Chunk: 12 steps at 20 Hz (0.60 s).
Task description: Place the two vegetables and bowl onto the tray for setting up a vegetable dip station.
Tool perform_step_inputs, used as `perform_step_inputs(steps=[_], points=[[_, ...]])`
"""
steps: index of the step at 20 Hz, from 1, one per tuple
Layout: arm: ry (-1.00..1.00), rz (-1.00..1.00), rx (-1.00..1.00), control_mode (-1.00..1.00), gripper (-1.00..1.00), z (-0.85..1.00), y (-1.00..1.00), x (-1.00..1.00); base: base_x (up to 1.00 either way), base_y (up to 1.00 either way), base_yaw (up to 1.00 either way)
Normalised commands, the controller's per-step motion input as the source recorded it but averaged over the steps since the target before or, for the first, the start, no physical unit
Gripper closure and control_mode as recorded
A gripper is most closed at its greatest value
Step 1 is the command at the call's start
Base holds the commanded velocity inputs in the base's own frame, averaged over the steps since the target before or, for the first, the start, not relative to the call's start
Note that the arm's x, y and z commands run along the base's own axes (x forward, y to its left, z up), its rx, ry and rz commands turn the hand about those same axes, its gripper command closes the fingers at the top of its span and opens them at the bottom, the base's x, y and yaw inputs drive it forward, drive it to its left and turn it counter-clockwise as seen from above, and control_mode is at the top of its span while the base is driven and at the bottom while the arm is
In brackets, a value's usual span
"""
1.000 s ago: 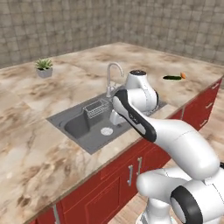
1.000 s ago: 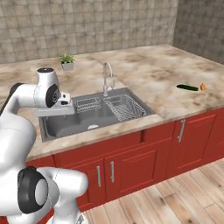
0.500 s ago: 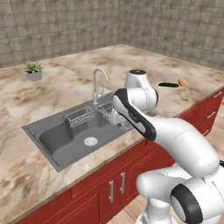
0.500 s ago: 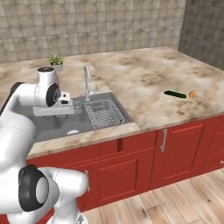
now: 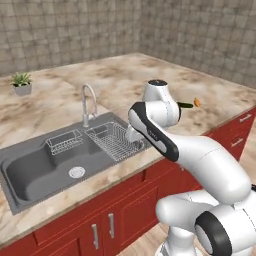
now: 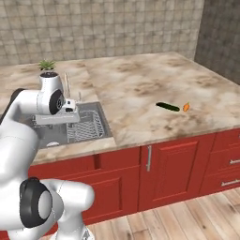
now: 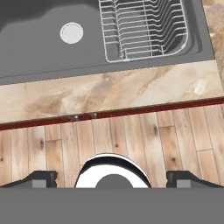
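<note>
Gripper (image 7: 112, 177) wide open, empty, above sink (image 7: 39, 52) edge, wire rack (image 7: 146, 30) inside, cucumber (image 6: 167, 107) beside carrot (image 6: 186, 107) on counter (image 6: 140, 84)

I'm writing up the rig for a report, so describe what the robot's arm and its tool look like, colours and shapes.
The arm is built of glossy white rounded segments joined by dark grey-black joint rings, with a black band along the forearm and a round dark cap at the elbow. No cables are visible. The tool shows two small dark grey finger tips, blocky and set wide apart.
</note>
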Motion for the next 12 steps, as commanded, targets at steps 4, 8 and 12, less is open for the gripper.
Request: perform_step_inputs(steps=[4,8,12], points=[[0.00,0.00,0.00,1.00,-1.00,0.00,0.00,0.00,0.53,-0.61,0.20],[0.00,0.00,0.00,1.00,-1.00,0.00,0.00,0.00,0.32,-0.77,0.15],[0.00,0.00,0.00,1.00,-1.00,0.00,0.00,0.00,0.24,-0.79,0.16]])
